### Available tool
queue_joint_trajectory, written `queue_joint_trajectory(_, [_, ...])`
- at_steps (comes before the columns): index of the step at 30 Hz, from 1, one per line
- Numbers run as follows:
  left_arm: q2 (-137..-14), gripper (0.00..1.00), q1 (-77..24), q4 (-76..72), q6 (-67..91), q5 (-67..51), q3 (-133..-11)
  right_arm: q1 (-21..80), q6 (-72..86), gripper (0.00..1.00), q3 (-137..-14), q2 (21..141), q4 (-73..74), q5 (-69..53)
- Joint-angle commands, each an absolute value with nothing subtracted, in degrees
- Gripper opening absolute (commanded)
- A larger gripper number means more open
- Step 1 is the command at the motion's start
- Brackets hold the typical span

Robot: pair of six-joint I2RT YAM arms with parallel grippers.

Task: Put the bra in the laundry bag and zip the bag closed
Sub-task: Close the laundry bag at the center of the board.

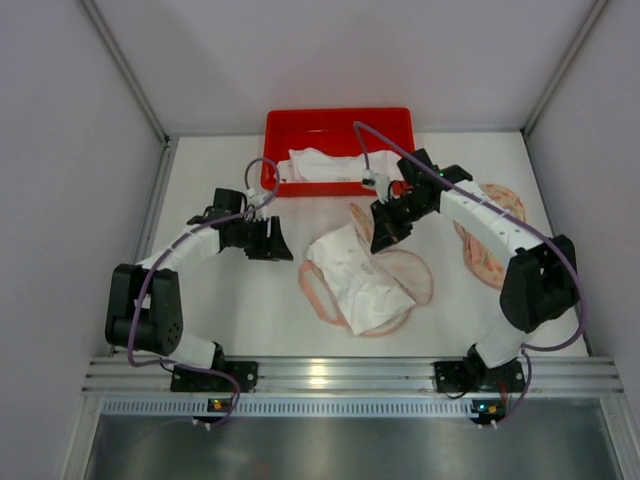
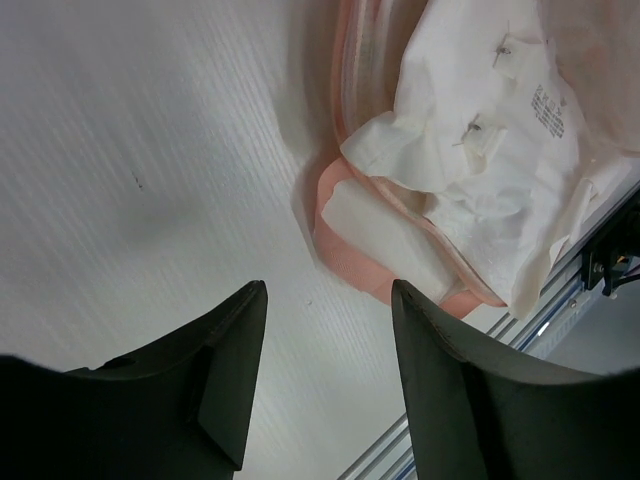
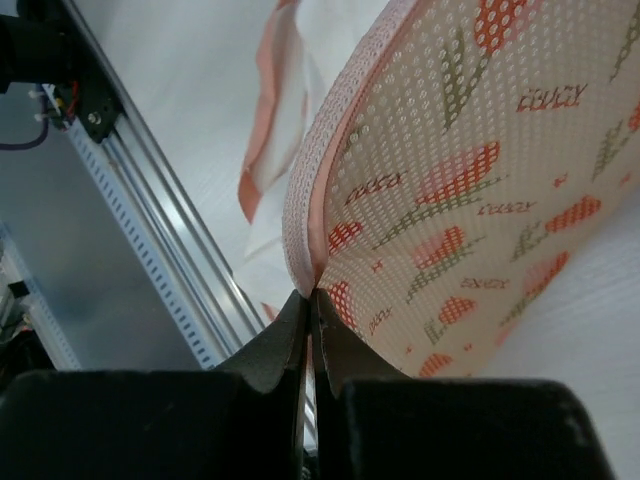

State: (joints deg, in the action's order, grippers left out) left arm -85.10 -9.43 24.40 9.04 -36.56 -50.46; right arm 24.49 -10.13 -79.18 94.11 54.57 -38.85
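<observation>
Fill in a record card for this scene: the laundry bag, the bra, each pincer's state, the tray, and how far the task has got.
laundry bag: pink printed mesh, lying open at the table's centre
bra: white, lying across the open bag, not enclosed
left pincer: open, empty, hovering to the left of the bag
right pincer: shut on the bag's mesh edge
red tray: at the far edge, holding a white garment
progress: bag not yet zipped
</observation>
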Motion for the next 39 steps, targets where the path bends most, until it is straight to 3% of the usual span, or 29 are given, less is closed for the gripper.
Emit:
queue_joint_trajectory(1, [-83.14,0.58,-9.05,25.49,7.04,-36.21,-50.36,28.73,-5.02,0.00,-79.89,96.23,48.27,-44.55])
queue_joint_trajectory(10, [-85.95,0.56,-8.61,25.66,9.84,-35.94,-48.16,41.30,6.50,0.03,-77.78,103.53,33.50,-47.11])
queue_joint_trajectory(12, [-87.97,0.54,-8.61,25.58,10.37,-36.30,-48.43,43.85,5.81,0.14,-79.27,105.72,34.45,-47.63])
queue_joint_trajectory(14, [-89.11,0.52,-8.61,25.58,10.37,-36.82,-48.69,44.65,3.44,0.33,-81.28,106.26,37.68,-48.25])
queue_joint_trajectory(16, [-89.38,0.49,-8.61,25.58,10.11,-37.96,-48.52,43.86,1.50,0.44,-82.26,104.77,39.81,-48.08])
queue_joint_trajectory(17, [-89.56,0.47,-8.61,25.49,10.11,-39.01,-48.25,41.94,1.15,0.56,-81.92,103.63,40.25,-48.16])
queue_joint_trajectory(20, [-89.91,0.42,-8.61,25.23,9.76,-40.16,-46.59,34.76,1.05,0.73,-79.99,99.15,40.17,-49.57])
queue_joint_trajectory(23, [-90.00,0.34,-8.61,24.09,9.67,-42.01,-44.74,26.58,-1.56,0.71,-76.75,96.16,40.60,-48.09])
queue_joint_trajectory(28, [-92.37,0.32,-8.61,21.37,11.95,-44.03,-44.12,17.41,-3.95,0.67,-69.36,95.62,37.89,-40.78])
queue_joint_trajectory(30, [-94.82,0.27,-8.70,20.22,13.18,-43.77,-44.99,14.42,-3.43,0.63,-66.28,97.20,36.57,-41.92])
queue_joint_trajectory(39, [-109.85,0.08,-8.79,13.98,16.08,-38.59,-63.26,9.58,-0.44,0.52,-56.26,98.09,29.71,-49.55])
